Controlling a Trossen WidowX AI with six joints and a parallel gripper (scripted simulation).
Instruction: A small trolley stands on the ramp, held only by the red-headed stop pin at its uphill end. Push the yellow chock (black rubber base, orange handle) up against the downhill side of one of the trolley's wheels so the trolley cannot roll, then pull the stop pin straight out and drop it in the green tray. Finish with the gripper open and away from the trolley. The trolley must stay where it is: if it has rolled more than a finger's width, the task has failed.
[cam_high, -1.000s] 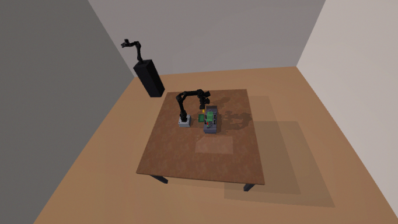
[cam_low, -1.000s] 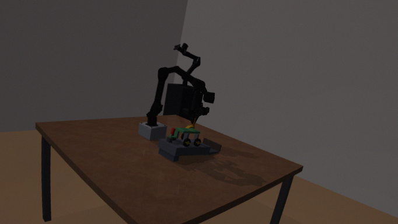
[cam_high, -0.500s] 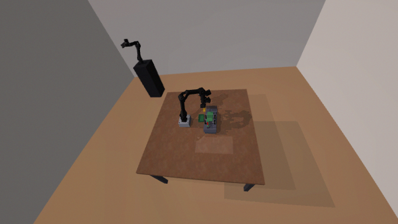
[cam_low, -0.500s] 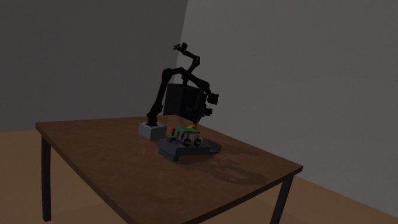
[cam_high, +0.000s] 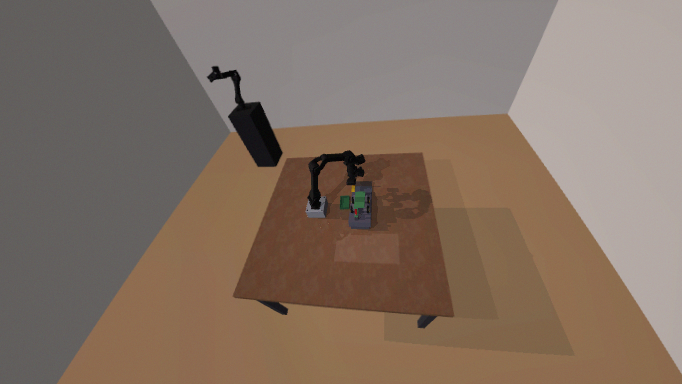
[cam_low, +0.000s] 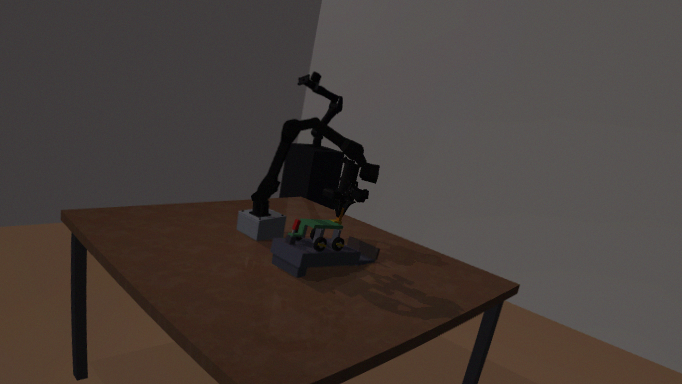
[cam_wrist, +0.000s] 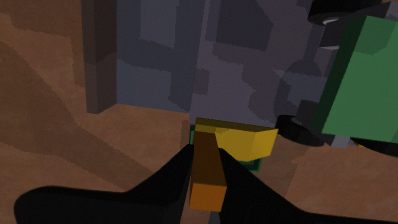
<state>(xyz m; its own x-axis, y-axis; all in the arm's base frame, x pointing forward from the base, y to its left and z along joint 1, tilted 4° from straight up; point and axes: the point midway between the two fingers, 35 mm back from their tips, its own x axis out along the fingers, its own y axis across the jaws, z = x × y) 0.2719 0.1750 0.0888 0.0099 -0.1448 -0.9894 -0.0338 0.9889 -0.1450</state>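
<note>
My gripper (cam_high: 352, 183) (cam_low: 340, 208) (cam_wrist: 203, 152) is shut on the orange handle of the yellow chock (cam_high: 353, 189) (cam_wrist: 250, 144). It holds the chock in the air near the ramp's side edge, downhill of the trolley's near wheel. The green trolley (cam_high: 359, 199) (cam_low: 325, 223) (cam_wrist: 365, 85) stands on the grey ramp (cam_high: 360, 223) (cam_low: 325, 260) (cam_wrist: 240, 95). The red-headed stop pin (cam_high: 356, 212) (cam_low: 296, 224) stands upright at its uphill end. The green tray (cam_high: 345, 202) (cam_wrist: 259, 166) lies beside the ramp, partly hidden behind the chock in the wrist view. The chock's black base is not visible.
A raised end wall (cam_low: 364, 248) (cam_wrist: 100, 55) closes the downhill end of the ramp. My arm's grey base block (cam_high: 316, 209) (cam_low: 260, 226) stands on the table beyond the tray. Another black arm stands on a black pedestal (cam_high: 256, 135) off the table.
</note>
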